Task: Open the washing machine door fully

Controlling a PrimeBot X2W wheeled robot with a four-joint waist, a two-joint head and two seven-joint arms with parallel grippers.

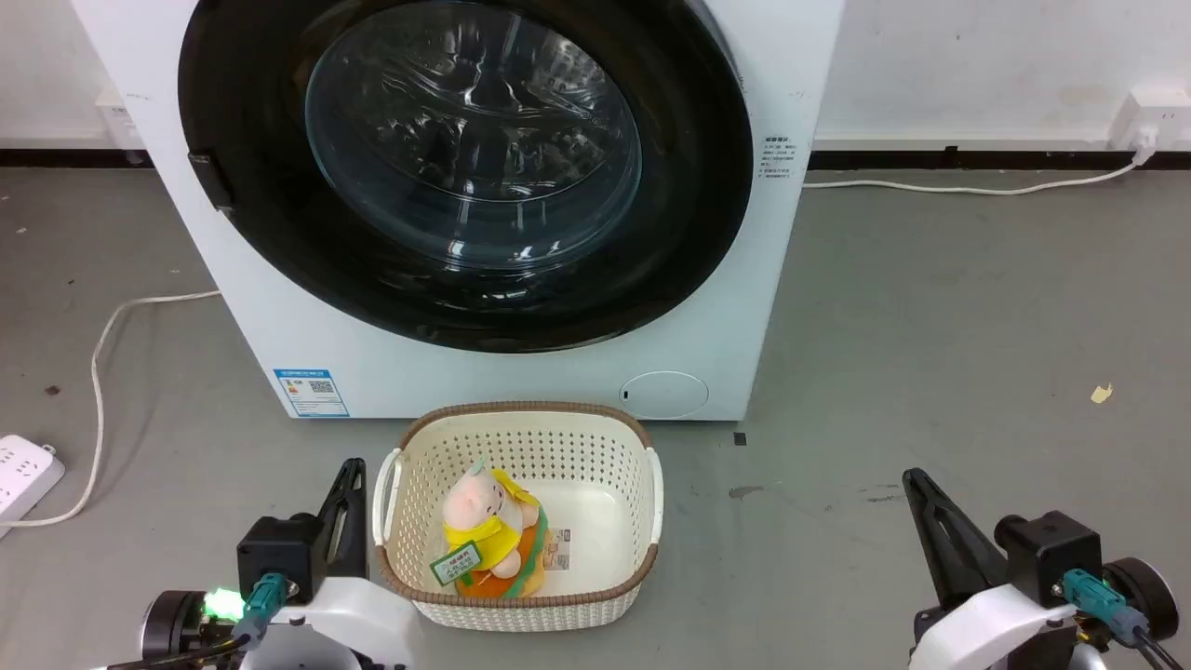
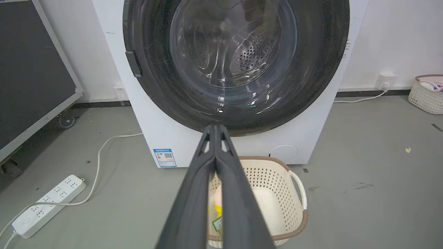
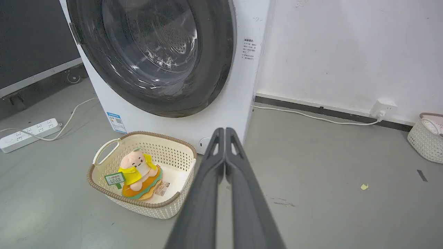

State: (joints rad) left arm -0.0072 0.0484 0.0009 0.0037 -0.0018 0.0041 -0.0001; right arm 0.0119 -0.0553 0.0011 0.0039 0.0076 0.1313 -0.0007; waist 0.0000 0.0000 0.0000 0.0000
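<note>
Washing machine (image 1: 521, 372) stands against the white wall, front facing the robot. Washing machine door (image 1: 465, 167) is shut, flush on the front and covering most of it. Small dark handle tab (image 1: 212, 179) at the door's 9 o'clock edge. Perforated drum shows through the glass in the wrist views.

Left gripper (image 1: 352, 467) sits low at 7 o'clock in the head view, jaws pressed together tip to tip, well apart from the door. Right gripper (image 1: 916, 479) at 5 o'clock, jaws likewise pressed together, over grey floor.

Cream basket (image 1: 521, 412) on the floor at the machine's 6 o'clock, just beside the left gripper. Plush toy (image 1: 488, 526) in yellow lies inside. White power strip (image 1: 23, 470) at 9 o'clock.
</note>
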